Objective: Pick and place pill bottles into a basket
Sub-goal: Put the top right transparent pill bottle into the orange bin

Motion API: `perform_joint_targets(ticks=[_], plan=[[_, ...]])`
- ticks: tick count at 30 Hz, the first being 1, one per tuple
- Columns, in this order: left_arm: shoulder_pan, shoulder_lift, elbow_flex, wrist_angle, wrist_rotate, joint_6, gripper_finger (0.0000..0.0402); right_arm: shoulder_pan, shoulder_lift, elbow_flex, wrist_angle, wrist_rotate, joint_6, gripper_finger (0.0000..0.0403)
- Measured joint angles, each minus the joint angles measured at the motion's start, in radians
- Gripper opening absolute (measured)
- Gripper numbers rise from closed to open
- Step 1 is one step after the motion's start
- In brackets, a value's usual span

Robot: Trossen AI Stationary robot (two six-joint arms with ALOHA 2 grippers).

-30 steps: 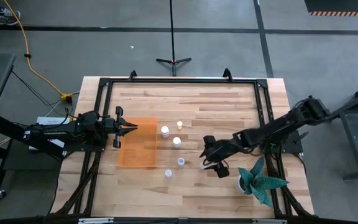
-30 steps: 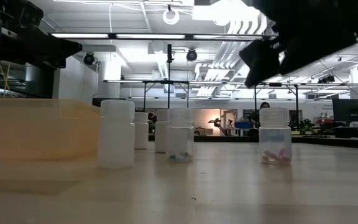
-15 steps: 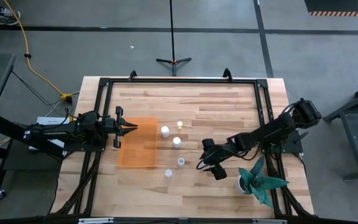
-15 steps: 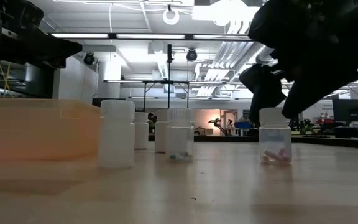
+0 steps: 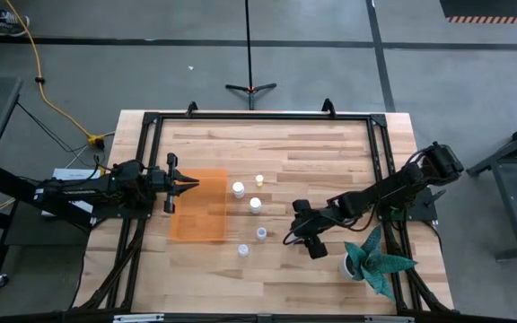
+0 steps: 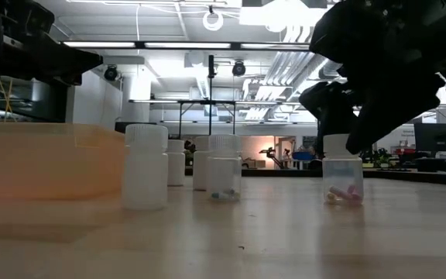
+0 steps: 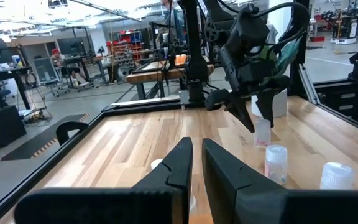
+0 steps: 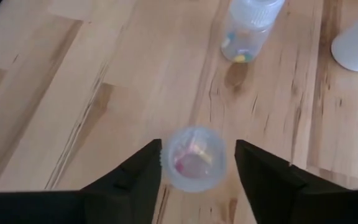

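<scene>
My right gripper (image 5: pixel 292 238) is open, pointing down, with its two fingers on either side of a small clear bottle (image 8: pixel 194 160) holding pink pills. That bottle stands upright on its base on the wood table (image 6: pixel 342 177). Several more white-capped pill bottles (image 5: pixel 256 205) stand between it and the orange basket (image 5: pixel 197 220). My left gripper (image 5: pixel 193 184) is slightly open and empty, hovering over the basket's far part.
A teal plant-like object in a white pot (image 5: pixel 375 260) stands near the table's right near corner, close to my right arm. A black frame (image 5: pixel 258 117) runs around the table. The nearest other bottle (image 8: pixel 247 28) stands just beyond the one between my fingers.
My right gripper has moved a little toward the table's left edge and come down, so its open fingers now stand around the top of the pink-pill bottle. The bottle has not moved. My left arm has kept still.
</scene>
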Motion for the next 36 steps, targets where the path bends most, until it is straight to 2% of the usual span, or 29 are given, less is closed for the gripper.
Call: perform_joint_targets(ticks=[7,11,17,23,26,31,36], plan=[[0.0,0.0,0.0,0.0,0.0,0.0,0.0072,0.0,0.0,0.0,0.01,-0.005,0.008,0.0126],[0.0,0.0,0.0,0.001,0.0,0.0,0.0072,-0.001,-0.016,0.0,0.064,-0.017,-0.004,0.0125],[0.0,0.0,0.0,0.011,0.003,0.0,0.0072,-0.025,-0.097,0.0,0.169,0.013,-0.137,0.0125],[0.0,0.0,0.0,0.037,0.011,-0.011,0.0075,-0.099,-0.08,0.0,0.486,0.023,-0.292,0.0129],[0.0,0.002,0.0,0.037,0.026,-0.019,0.0104,-0.152,-0.014,0.0,0.675,0.025,-0.326,0.0126],[0.0,0.016,0.0,0.083,0.107,-0.026,0.0198,-0.254,0.112,0.0,0.94,0.017,-0.281,0.0126],[0.0,0.071,0.0,0.137,0.087,-0.074,0.0273,-0.304,0.211,0.002,1.166,-0.001,-0.262,0.0126]])
